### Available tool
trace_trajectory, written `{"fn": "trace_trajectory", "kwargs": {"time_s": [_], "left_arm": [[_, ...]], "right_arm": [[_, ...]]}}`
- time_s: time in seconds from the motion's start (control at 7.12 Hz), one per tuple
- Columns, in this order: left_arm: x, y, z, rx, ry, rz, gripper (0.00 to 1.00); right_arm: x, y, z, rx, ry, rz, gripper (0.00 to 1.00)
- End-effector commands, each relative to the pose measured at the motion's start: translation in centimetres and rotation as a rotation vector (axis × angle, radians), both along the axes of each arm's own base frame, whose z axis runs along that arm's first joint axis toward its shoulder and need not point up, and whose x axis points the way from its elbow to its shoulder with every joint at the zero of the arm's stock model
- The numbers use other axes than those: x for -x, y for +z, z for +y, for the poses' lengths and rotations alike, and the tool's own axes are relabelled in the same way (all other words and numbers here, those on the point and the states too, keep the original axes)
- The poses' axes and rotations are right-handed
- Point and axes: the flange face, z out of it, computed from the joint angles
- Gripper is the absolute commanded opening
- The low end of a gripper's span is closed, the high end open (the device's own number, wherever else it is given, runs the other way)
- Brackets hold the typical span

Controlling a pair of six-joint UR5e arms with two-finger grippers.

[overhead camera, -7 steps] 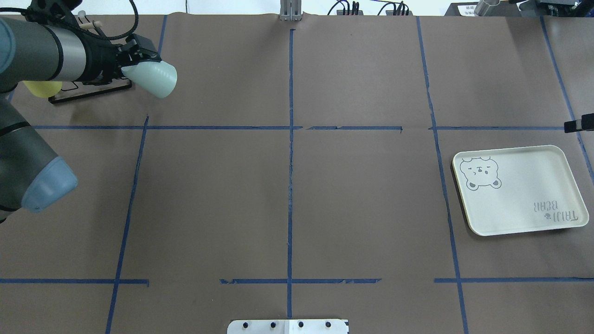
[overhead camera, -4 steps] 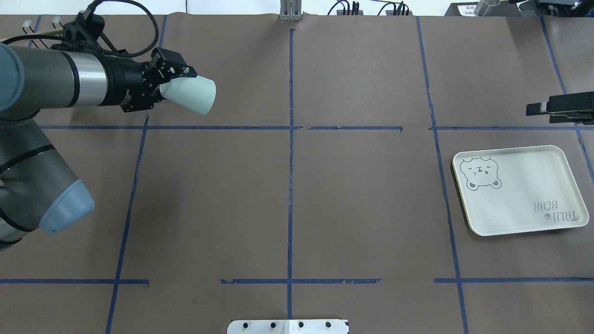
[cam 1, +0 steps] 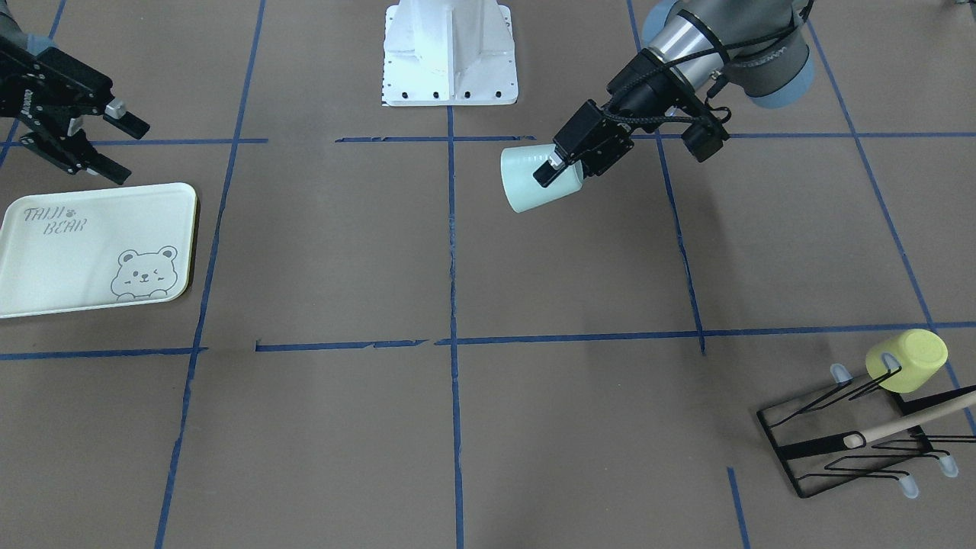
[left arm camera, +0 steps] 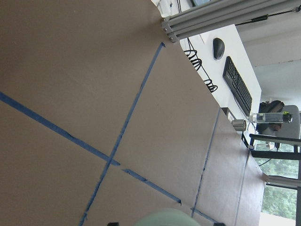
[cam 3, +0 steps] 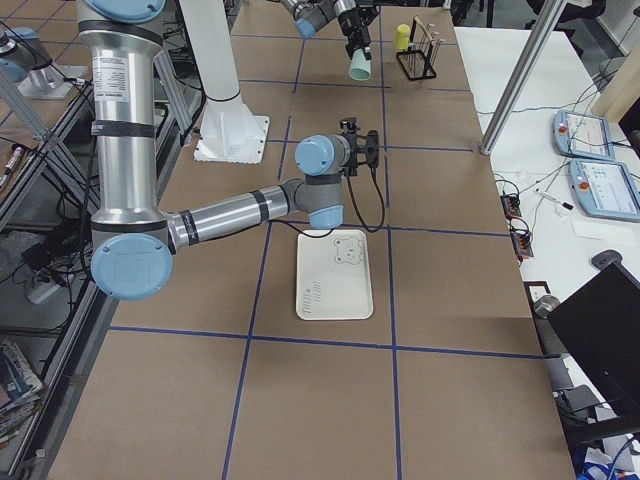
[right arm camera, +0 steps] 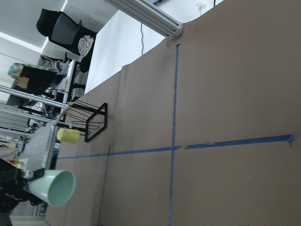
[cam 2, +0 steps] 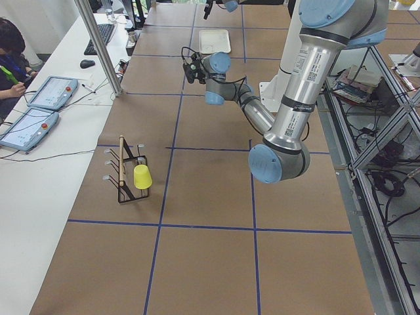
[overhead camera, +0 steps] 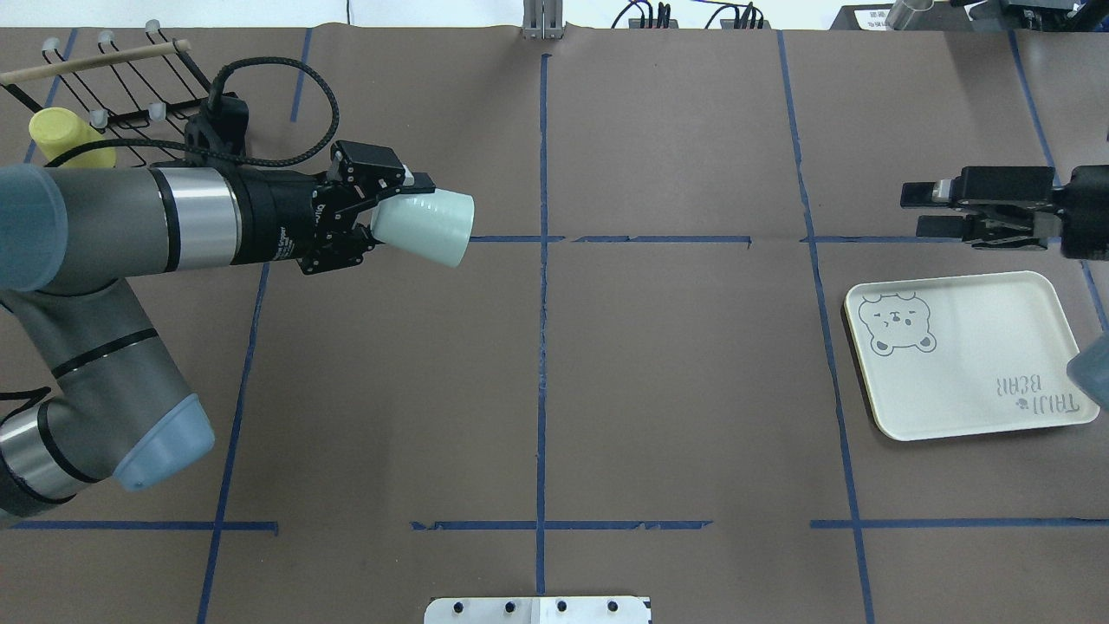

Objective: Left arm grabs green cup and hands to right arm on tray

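While the left arm (overhead camera: pixel 130 217) reaches level across the table, its left gripper (overhead camera: pixel 385 210) is closed tight on the narrow base end of the green cup (overhead camera: pixel 426 228). The cup is carried in the air on its side, left of the table's centre tape line. It is small, smooth, pale mint green and slightly tapered, with its wide open mouth pointing toward the right arm (overhead camera: pixel 1083 212). The right gripper (overhead camera: pixel 927 209) hovers just past the far edge of the tray (overhead camera: pixel 962 373), its two fingers spread apart with nothing between them. The tray is cream-green, lies flat at the table's right side, and shows a grey bear drawing and "TAIJI BEAR" lettering. At the far left corner a yellow cup (overhead camera: pixel 65 137) hangs on a black wire rack (overhead camera: pixel 130 82).
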Motion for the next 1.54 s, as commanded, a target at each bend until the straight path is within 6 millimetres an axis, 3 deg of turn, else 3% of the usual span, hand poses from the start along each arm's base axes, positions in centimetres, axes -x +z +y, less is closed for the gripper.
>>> {"fn": "trace_trajectory", "kwargs": {"time_s": [0.0,0.28,0.56,0.7,1.26,1.4], "left_arm": [[-0.3,-0.8,1.4,-0.005,0.029,0.072,0.57],[-1.3,-1.5,3.0,-0.038,0.066,0.140,0.57],[-1.4,-3.2,3.3,-0.062,0.051,0.189,0.57],[-2.5,-3.3,4.4,-0.078,0.028,0.246,0.57],[-4.8,-1.4,5.8,-0.110,0.014,0.351,0.57],[-5.7,-1.3,6.5,-0.105,0.033,0.346,0.57]], "right_arm": [[5.5,-2.0,3.8,0.009,-0.058,-0.224,1.00],[9.9,-5.5,5.1,0.047,-0.115,-0.357,1.00],[13.7,-7.2,8.3,0.055,-0.154,-0.472,1.00],[15.6,-8.8,9.3,0.069,-0.166,-0.517,1.00],[17.0,-9.8,9.1,0.110,-0.163,-0.502,0.96],[18.1,-11.6,8.4,0.147,-0.158,-0.498,0.94]]}}
